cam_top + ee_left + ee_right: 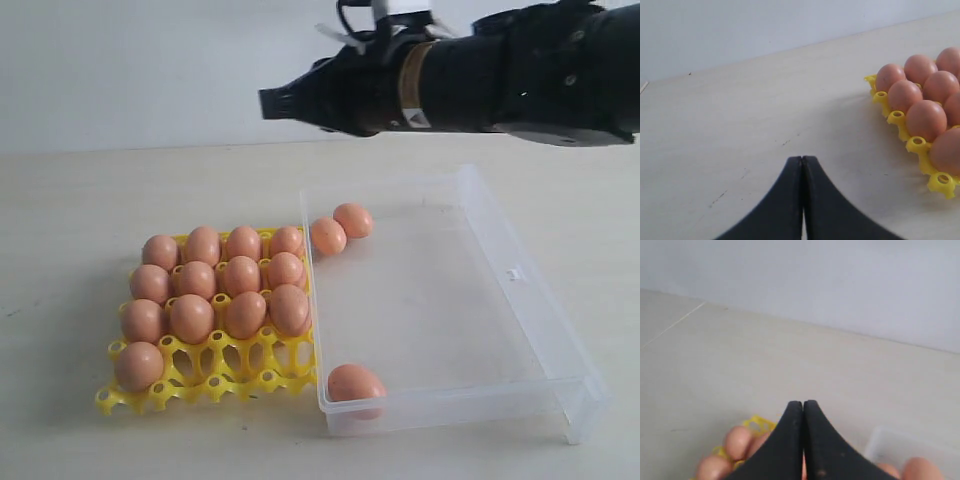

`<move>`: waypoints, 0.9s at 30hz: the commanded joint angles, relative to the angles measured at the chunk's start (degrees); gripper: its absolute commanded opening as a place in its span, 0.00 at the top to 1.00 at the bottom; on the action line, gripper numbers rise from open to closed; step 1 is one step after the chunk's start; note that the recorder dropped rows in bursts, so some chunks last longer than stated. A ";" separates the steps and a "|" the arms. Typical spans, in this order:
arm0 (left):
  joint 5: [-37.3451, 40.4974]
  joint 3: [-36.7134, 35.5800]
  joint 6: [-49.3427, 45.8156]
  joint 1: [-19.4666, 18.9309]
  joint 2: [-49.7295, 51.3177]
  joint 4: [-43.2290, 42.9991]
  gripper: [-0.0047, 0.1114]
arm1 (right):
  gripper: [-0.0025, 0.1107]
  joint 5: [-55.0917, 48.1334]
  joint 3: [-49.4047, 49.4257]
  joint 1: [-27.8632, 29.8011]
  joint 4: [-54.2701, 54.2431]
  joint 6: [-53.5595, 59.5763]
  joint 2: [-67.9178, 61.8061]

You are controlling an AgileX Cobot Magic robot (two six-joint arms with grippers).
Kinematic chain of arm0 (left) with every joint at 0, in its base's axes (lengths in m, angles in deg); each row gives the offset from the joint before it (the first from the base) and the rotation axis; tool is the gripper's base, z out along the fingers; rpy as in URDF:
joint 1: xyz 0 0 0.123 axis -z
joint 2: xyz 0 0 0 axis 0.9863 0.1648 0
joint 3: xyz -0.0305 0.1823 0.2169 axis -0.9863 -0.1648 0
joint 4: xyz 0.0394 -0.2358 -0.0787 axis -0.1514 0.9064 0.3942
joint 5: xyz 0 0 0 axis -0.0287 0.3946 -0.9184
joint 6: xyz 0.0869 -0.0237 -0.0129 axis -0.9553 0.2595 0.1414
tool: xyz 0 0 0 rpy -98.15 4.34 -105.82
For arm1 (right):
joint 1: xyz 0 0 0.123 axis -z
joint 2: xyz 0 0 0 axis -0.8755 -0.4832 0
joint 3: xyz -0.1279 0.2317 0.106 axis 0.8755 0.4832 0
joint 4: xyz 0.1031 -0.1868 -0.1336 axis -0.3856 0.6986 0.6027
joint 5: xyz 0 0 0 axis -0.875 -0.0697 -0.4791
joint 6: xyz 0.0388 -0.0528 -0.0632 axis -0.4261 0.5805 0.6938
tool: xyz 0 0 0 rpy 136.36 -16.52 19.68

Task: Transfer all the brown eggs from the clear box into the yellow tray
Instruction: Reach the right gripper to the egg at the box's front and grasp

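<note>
High over clear box (450, 300) at its 12 o'clock wall, right gripper (268, 103) hangs clenched and empty, likely poised to pick; three brown eggs (328, 236) rest along its 9 o'clock wall, thirteen cupped in yellow tray (235, 377) alongside; left gripper (802, 159) clenched empty over bench (740, 120).

No legible text anywhere

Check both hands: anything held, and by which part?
Nothing held. Right hand shut empty, raised above the brown eggs; left hand shut empty over the table beside the yellow tray.
</note>
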 commanded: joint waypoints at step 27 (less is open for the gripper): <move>-0.43 0.20 0.00 0.08 -0.32 0.08 0.96 | 0.44 -61.11 -3.64 -2.38 -79.88 95.98 -10.47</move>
